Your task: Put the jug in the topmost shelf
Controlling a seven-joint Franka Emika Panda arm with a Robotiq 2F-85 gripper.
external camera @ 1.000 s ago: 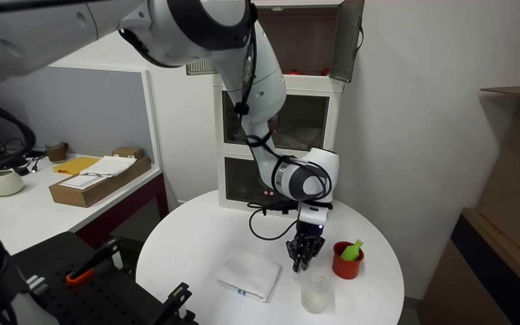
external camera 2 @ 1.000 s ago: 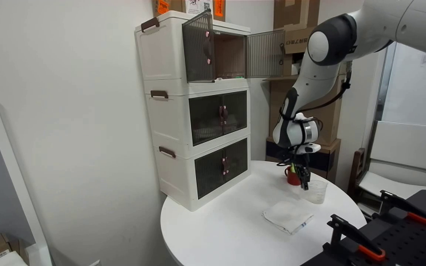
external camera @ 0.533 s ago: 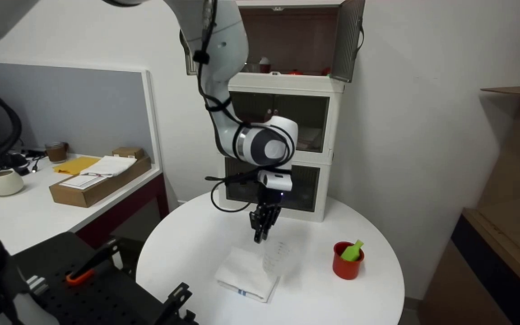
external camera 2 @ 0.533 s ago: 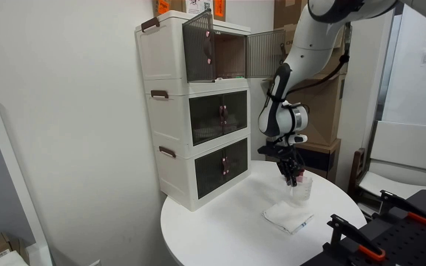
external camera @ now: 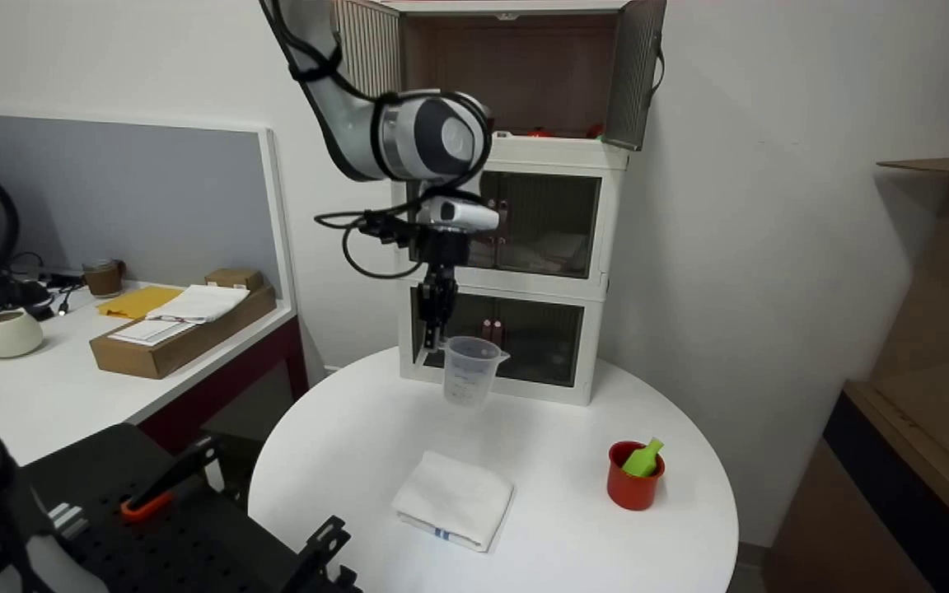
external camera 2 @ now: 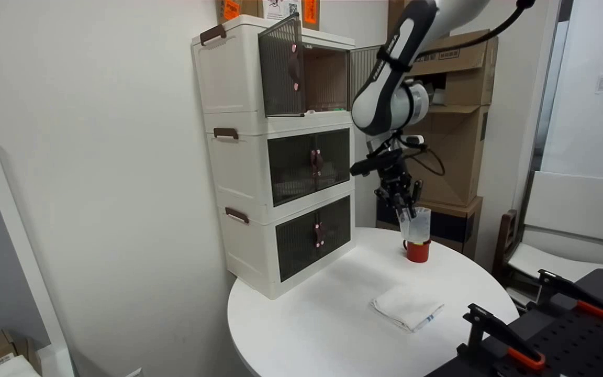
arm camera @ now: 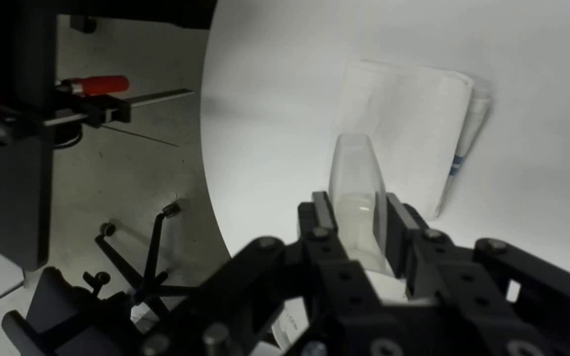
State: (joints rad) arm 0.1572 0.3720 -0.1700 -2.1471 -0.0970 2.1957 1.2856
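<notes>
The jug (external camera: pixel 471 372) is see-through, with measuring marks. It hangs roughly upright in the air above the table, before the cabinet's lower doors in an exterior view; another exterior view shows it (external camera 2: pixel 419 224) too. My gripper (external camera: pixel 433 339) is shut on the jug's handle (arm camera: pixel 354 170), which stands between the two finger pads in the wrist view. Part of the jug's body (arm camera: pixel 292 324) shows behind the jaws. The topmost shelf (external camera: pixel 516 70) is brown inside and stands open, well above the jug. It shows in an exterior view (external camera 2: pixel 325 78) behind an open door.
Both dark shelf doors (external camera: pixel 637 74) swing outward; the arm covers part of one (external camera 2: pixel 363 65). Small red things (external camera: pixel 539 132) lie at the shelf's front. A red cup with a green object (external camera: pixel 633 486) and a folded white cloth (external camera: pixel 454 498) lie on the round table (external camera: pixel 573 543).
My gripper has lifted the jug from beside the red cup, up and across the cloth towards the cabinet. The jug now hangs high above the table. The cup and cloth have not moved.
</notes>
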